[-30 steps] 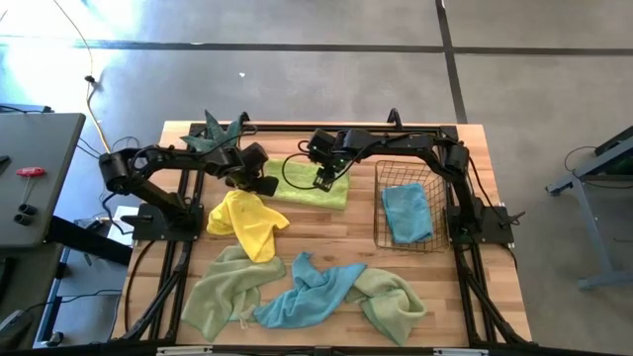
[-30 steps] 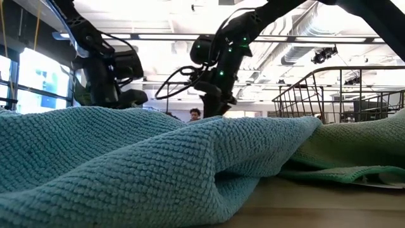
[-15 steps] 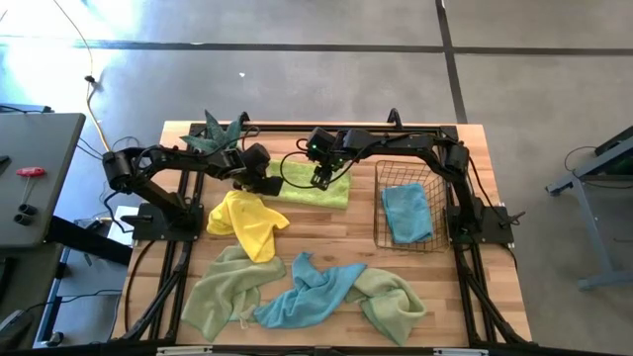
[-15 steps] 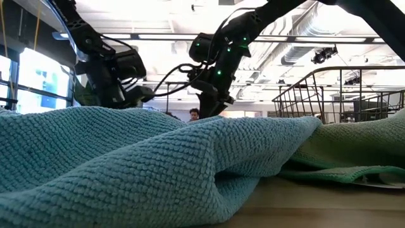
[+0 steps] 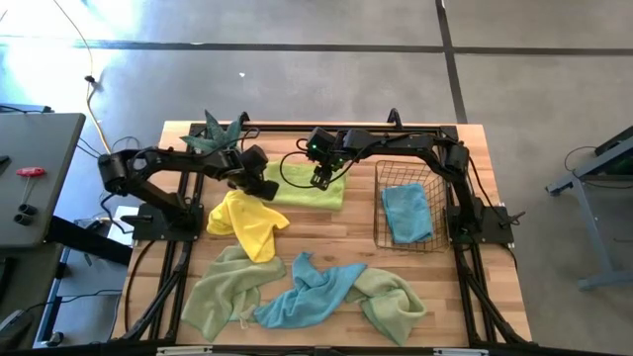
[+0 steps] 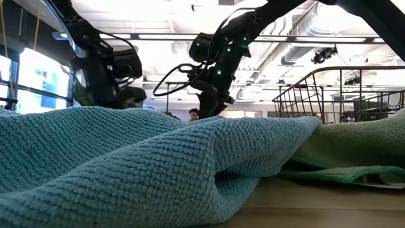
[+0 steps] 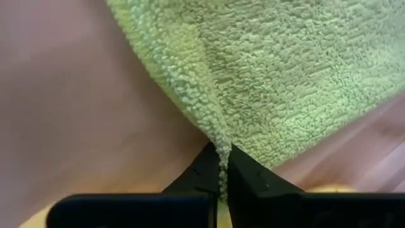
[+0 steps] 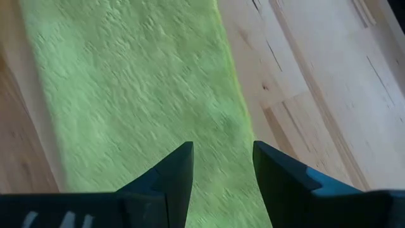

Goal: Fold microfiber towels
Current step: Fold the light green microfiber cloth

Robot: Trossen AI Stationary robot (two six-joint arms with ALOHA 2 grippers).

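1. Copper-coloured wire makes the basket (image 5: pixel 406 208) on the right side of the table, and a light blue towel (image 5: pixel 406 212) lies flat inside it.
2. Lime green is the towel (image 5: pixel 315 185) spread near the back of the table, between the two arms.
3. At that towel's left end, the left gripper (image 5: pixel 269 185) is squeezed tight on a corner; in the left wrist view the cloth (image 7: pixel 278 69) is pinched between the two dark fingers (image 7: pixel 202 177).
4. Over the same towel's right part hangs the right gripper (image 5: pixel 320 182). Its fingers (image 8: pixel 171 177) stand apart with green cloth (image 8: pixel 136 95) showing between them, and they hold nothing.
5. A yellow towel (image 5: pixel 246 223) lies bunched just in front of the left gripper.
6. Along the front of the table sit three more crumpled towels: a pale green one (image 5: pixel 225 291), a blue one (image 5: pixel 307 292) and another pale green one (image 5: pixel 393 301). The blue one touches both of the others.
7. In the low view, the blue towel (image 6: pixel 145 164) fills the front and hides most of the table.
8. A green plant (image 5: pixel 215 133) stands at the back left corner.
9. Pale wood planks make up the table top (image 5: pixel 336 232). Around it is a grey floor (image 5: pixel 297 79), and a grey desk (image 5: pixel 35 178) stands to the left.
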